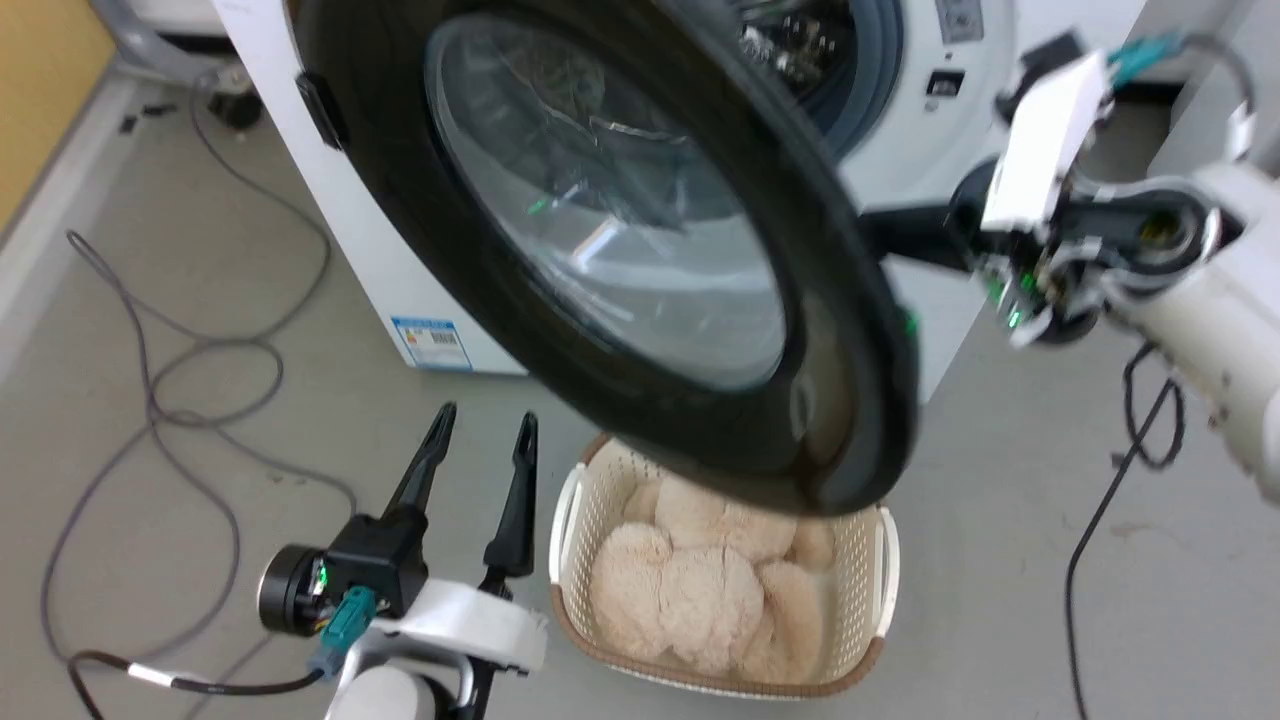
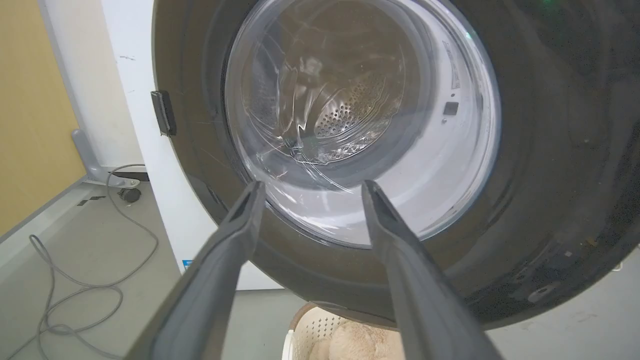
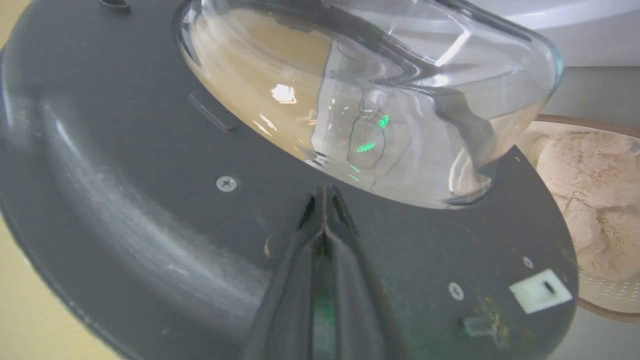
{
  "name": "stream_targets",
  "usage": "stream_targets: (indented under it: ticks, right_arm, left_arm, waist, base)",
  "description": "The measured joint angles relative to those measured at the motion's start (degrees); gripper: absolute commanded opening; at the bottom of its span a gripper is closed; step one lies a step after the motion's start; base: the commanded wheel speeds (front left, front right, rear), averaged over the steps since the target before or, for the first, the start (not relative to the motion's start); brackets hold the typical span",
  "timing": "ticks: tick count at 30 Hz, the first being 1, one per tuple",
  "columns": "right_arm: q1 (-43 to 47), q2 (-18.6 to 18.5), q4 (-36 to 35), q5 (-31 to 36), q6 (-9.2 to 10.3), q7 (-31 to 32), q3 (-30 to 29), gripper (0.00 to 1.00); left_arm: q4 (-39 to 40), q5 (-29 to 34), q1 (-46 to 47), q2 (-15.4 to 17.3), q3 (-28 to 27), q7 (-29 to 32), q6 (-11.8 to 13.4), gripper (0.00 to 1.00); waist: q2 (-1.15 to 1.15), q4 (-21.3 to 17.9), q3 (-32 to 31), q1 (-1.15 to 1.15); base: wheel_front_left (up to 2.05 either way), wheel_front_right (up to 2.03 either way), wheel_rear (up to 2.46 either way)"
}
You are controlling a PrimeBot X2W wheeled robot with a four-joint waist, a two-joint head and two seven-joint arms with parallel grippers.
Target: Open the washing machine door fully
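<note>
At the far left, grey cables [image 1: 150,390] are lying loose on the floor [image 1: 980,620]. Near them, low in the head view, the left hand [image 1: 486,418] is hanging idle with its two fingers spread apart, gripping nothing and pointing up toward the outer face of the washing machine door [image 1: 620,250]. That door is standing swung well out from the washing machine [image 1: 380,270], hinged on its left side. Its black rim is hanging over a pale basket [image 1: 568,520] of fluffy beige plush [image 1: 700,590], and the drum opening [image 1: 830,60] is showing uncovered behind its upper right. Further right, the right hand [image 3: 325,196] is reaching in behind the free edge with its fingers pressed together, holding nothing. Their tips are looking to rest against the door's dark inner face just below the glass bowl. The step in hand is probably the push-open itself, partly done, with the door not yet lying fully back. The next move is calling for the right hand to press outward and leftward along the door's arc about the hinge, sliding with the panel rather than off it, with the left hand held out of the sweep.
</note>
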State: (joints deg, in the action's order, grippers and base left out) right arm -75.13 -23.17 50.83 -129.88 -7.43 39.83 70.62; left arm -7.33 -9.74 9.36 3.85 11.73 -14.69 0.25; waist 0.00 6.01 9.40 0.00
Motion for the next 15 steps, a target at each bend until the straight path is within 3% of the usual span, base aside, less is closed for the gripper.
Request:
stream_targets:
  ticks: [15]
  right_arm:
    - [10.81,-5.42,-25.7,-1.15,0.0,-6.83,2.48,0.0]
  left_arm:
    - [-1.15,-0.02,-3.05,1.35,0.57,0.36,0.01,1.0]
  waist:
    - [0.0,0.38,-4.48,0.0]
  base:
    - [0.0,0.0,0.0]
